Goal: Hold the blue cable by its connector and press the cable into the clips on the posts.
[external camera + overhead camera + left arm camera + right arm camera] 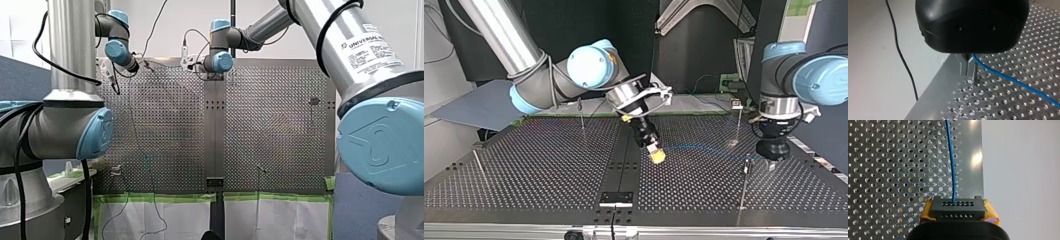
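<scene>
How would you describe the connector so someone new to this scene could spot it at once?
Start at the perforated table and find my right gripper, the one with yellow pads. Clamped between those pads sits the connector, a small black block. It alone has rows of little holes on its face and the blue cable running out of it.

A robotics lab or test cell is indicated. A left arm (65, 120) & right arm (350, 50), industrial type w/ blue joint caps, are mounted either side of a perforated metal surface (270, 125). Thin posts (743, 190) are fixed in its holes. Green tape (160, 196) is stuck along one edge, & a black wire (86, 200) is left hanging.
</scene>
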`<action>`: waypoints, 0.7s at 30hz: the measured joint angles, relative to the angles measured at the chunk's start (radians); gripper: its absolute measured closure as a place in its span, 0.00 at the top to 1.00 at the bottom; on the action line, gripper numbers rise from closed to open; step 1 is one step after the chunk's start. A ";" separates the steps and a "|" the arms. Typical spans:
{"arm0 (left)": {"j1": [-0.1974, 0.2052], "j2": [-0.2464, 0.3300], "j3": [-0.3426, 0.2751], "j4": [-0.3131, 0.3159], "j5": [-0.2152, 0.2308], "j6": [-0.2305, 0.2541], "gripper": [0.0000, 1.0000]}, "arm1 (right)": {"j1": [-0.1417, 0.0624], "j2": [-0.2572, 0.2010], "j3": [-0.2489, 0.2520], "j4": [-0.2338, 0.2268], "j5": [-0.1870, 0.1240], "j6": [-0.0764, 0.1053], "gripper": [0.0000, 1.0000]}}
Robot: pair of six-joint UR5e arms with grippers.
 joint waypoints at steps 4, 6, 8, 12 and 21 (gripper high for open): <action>0.005 -0.021 0.009 0.005 0.010 -0.004 0.00 | -0.009 0.000 0.000 0.000 0.002 0.004 0.00; 0.008 -0.030 0.013 0.006 0.012 -0.005 0.00 | -0.011 0.001 0.000 0.000 0.002 0.005 0.00; 0.011 -0.035 0.015 0.007 0.013 -0.005 0.00 | -0.013 0.001 0.000 0.000 0.002 0.005 0.00; 0.017 -0.038 0.016 0.013 0.016 -0.008 0.00 | -0.018 0.002 0.000 0.000 0.002 0.005 0.00; 0.036 -0.047 0.023 0.047 0.045 -0.029 0.00 | -0.031 0.003 0.000 0.000 0.001 0.006 0.00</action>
